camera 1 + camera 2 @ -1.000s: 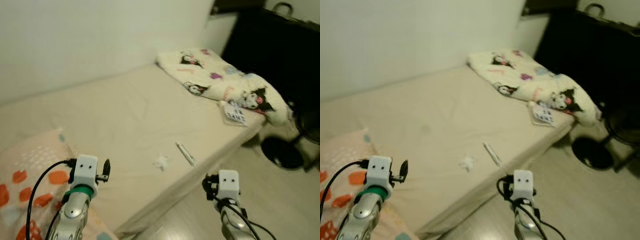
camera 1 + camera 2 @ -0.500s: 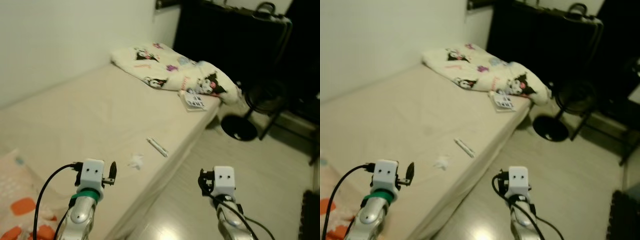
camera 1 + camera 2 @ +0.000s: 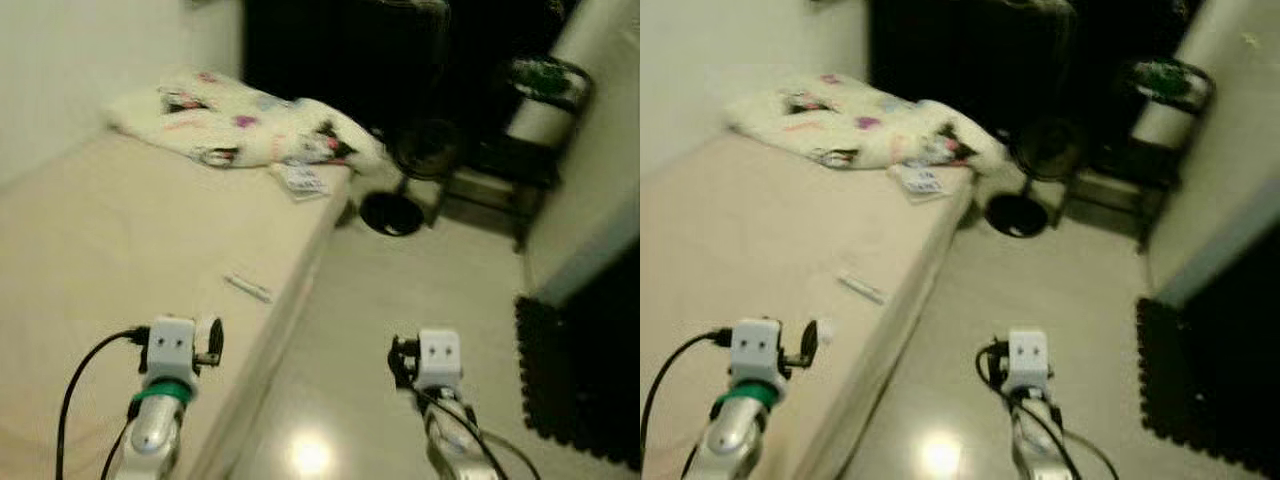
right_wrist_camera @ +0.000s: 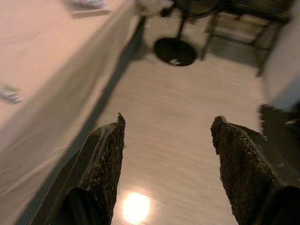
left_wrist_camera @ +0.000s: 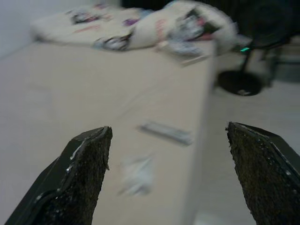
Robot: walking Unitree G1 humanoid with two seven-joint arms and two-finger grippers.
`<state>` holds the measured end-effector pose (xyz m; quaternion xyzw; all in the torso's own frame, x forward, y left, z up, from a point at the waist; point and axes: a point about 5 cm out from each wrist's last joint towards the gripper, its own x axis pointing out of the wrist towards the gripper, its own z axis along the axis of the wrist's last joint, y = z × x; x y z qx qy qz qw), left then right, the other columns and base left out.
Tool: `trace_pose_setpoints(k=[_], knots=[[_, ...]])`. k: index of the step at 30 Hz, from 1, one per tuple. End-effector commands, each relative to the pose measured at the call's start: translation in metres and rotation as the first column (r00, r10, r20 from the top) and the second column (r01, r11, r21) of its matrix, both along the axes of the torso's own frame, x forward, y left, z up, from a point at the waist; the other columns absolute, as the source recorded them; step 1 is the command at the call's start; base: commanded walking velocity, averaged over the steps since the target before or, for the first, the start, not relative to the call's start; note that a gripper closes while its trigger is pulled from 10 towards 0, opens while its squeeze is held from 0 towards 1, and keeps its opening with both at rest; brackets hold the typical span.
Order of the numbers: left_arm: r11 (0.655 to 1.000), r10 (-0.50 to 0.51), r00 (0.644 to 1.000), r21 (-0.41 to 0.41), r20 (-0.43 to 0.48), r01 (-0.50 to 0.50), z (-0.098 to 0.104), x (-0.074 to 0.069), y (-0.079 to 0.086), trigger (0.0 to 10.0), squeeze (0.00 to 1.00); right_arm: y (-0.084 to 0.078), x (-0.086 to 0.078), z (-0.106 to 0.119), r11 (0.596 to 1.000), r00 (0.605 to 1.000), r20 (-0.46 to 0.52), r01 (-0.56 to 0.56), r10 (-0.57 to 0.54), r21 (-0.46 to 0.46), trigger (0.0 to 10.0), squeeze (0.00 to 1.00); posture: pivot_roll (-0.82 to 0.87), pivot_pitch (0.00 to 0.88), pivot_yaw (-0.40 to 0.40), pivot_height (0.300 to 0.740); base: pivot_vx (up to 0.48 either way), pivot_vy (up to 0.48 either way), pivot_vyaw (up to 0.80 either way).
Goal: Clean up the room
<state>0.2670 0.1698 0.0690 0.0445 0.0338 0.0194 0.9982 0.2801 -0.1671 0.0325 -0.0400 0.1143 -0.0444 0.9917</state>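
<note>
Scouting step, by my read: both end effectors wide open and empty. Left end effector [image 5: 168, 178] hovers over the bed [image 3: 90, 230], crumpled tissue [image 5: 137, 174] and white stick [image 5: 167, 132] just ahead. Right end effector [image 4: 166, 173] over floor [image 4: 178, 117]. Next: keep turning right.

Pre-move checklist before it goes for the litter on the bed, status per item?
1. Left tool open and empty: ok.
2. Right tool open and empty: ok.
3. Targets located: ok; a thin white wrapper lies near the bed edge, a crumpled white scrap nearer the left tool.
4. Image sharp enough to aim: not ok, the head views are blurred.
5. Floor ahead free of obstacles: ok close by; a fan base stands further on.
6. Blanket folded: not ok, bunched at the far end.
</note>
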Motion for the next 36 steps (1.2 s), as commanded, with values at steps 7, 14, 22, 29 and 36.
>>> trace_pose_setpoints(k=[7, 14, 22, 29, 36], knots=[[1.000, 0.017, 1.000, 0.000, -0.018, -0.017, -0.005, -0.009, 0.006, 10.0, 0.00, -0.002, -0.001, -0.006, 1.000, 0.999, -0.037, 0.006, -0.006, 0.002, 10.0, 0.00, 0.09, 0.000, -0.013, 0.740, 0.000, 0.000, -0.80], [1.000, 0.010, 1.000, 0.000, -0.023, -0.010, -0.006, -0.011, 0.004, 10.0, 0.00, -0.002, -0.003, -0.009, 1.000, 0.999, -0.050, 0.017, -0.017, 0.003, 10.0, 0.00, 0.09, 0.000, -0.011, 0.740, 0.000, 0.000, -0.80], [1.000, 0.006, 0.999, 0.000, -0.031, -0.006, -0.009, -0.014, -0.001, 10.0, 0.00, -0.005, -0.012, -0.017, 1.000, 0.997, -0.080, 0.022, -0.023, -0.009, 10.0, 0.00, 0.09, 0.000, -0.013, 0.740, 0.000, 0.000, -0.80], [1.000, 0.009, 1.000, 0.003, -0.030, -0.009, -0.009, -0.013, 0.000, 10.0, 0.00, -0.005, -0.011, -0.017, 1.000, 0.997, -0.076, 0.027, -0.028, -0.011, 10.0, 0.00, 0.09, 0.000, -0.004, 0.740, 0.000, 0.000, -0.80], [1.000, 0.003, 1.000, 0.004, -0.021, -0.003, -0.006, -0.011, 0.001, 10.0, 0.00, -0.001, -0.009, -0.014, 1.000, 0.998, -0.061, 0.016, -0.016, -0.015, 10.0, 0.00, 0.09, 0.000, 0.001, 0.740, 0.000, 0.000, -0.80]])
